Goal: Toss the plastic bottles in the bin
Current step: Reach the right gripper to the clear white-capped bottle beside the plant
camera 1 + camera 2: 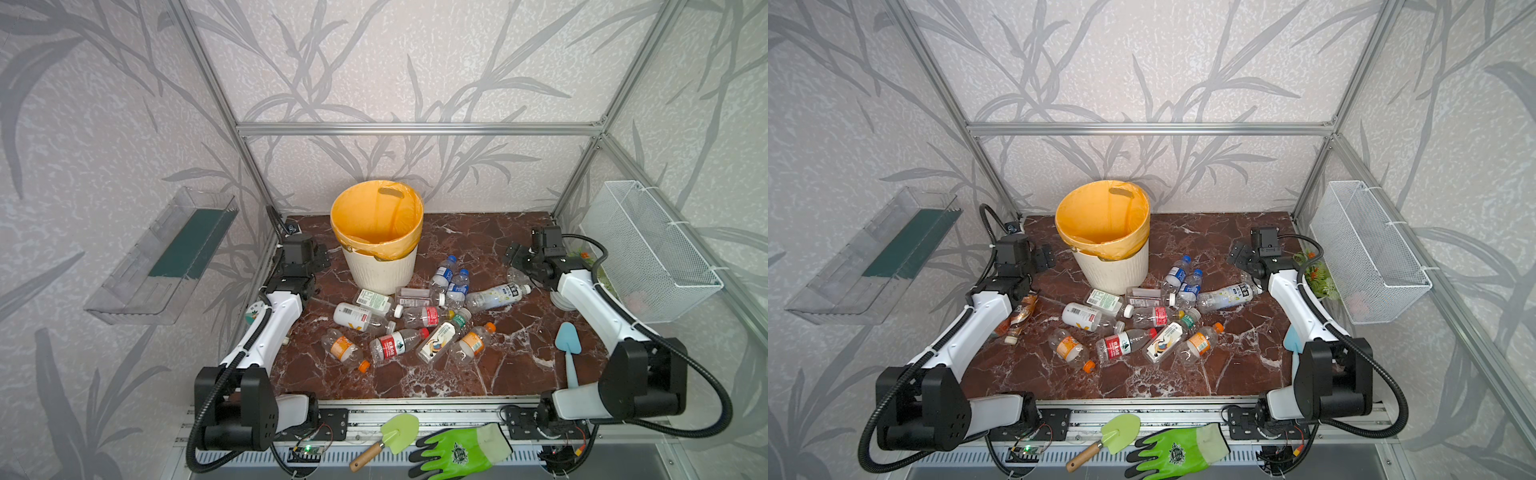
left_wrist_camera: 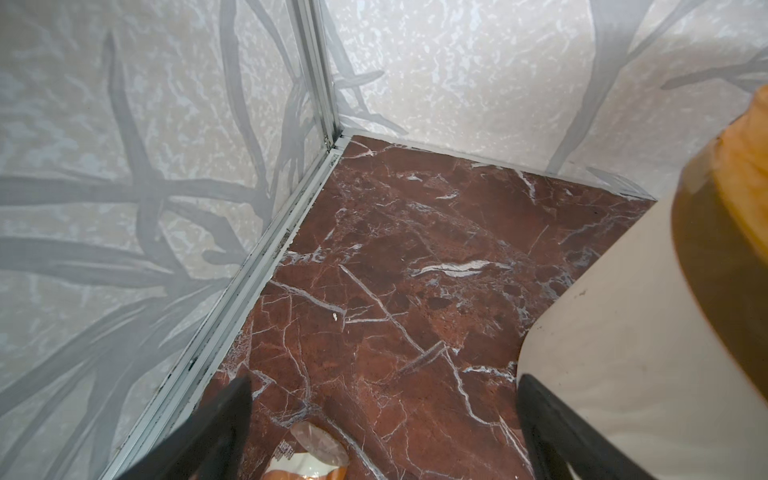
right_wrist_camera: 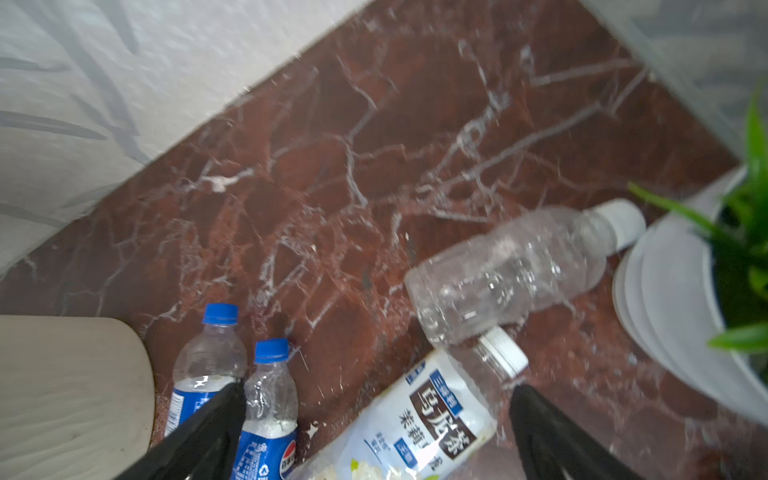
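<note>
The bin (image 1: 380,270) (image 1: 1113,270), cream with a yellow-orange liner, stands at the back middle. Several plastic bottles (image 1: 390,345) (image 1: 1121,345) lie heaped in front of it. My left gripper (image 1: 320,255) (image 1: 1044,255) (image 2: 384,382) is open over bare floor left of the bin (image 2: 623,353); a brown-labelled bottle (image 2: 307,453) (image 1: 1019,316) lies beneath it. My right gripper (image 1: 513,253) (image 1: 1237,253) (image 3: 378,390) is open above a white-labelled bottle (image 3: 428,415), with a clear bottle (image 3: 507,274) just beyond. Two blue-capped bottles (image 3: 270,386) lie by one finger (image 3: 216,419).
A clear tray (image 1: 162,257) hangs on the left wall and a wire basket (image 1: 648,249) on the right wall. A potted plant (image 1: 1316,276) (image 3: 673,299) sits behind the right arm, a blue trowel (image 1: 568,340) beside it. A green trowel (image 1: 390,436) and glove (image 1: 461,451) lie on the front rail.
</note>
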Tool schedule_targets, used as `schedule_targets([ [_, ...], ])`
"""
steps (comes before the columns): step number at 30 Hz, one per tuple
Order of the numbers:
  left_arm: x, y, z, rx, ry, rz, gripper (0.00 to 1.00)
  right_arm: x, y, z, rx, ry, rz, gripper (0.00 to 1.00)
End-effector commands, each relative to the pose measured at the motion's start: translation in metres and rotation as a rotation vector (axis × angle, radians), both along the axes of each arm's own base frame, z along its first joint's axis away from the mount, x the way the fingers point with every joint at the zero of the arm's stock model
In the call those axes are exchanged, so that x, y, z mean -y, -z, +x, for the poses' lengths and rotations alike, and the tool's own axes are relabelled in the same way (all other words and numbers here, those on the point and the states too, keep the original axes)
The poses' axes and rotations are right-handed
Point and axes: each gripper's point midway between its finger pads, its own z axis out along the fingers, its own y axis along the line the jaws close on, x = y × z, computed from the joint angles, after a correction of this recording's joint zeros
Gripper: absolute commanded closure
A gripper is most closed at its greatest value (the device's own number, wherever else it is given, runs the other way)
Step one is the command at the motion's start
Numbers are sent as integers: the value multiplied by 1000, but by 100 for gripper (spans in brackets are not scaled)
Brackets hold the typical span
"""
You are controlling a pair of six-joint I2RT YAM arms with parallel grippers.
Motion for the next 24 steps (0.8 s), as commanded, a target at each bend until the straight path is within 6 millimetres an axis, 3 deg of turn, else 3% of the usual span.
schedule_targets([
  [1, 5, -15, -2, 12, 40, -4, 2, 10, 13, -12, -122, 147, 73, 1],
  [8, 28, -9, 4, -17, 176, -9, 2, 27, 30, -11, -187, 275, 49, 1],
  [15, 33, -10, 9, -31, 208, 14, 2, 36, 51, -6, -233, 343, 52, 1],
  [24, 36, -8, 9, -44, 221, 17, 2, 46, 74, 17, -290, 365, 16, 1],
])
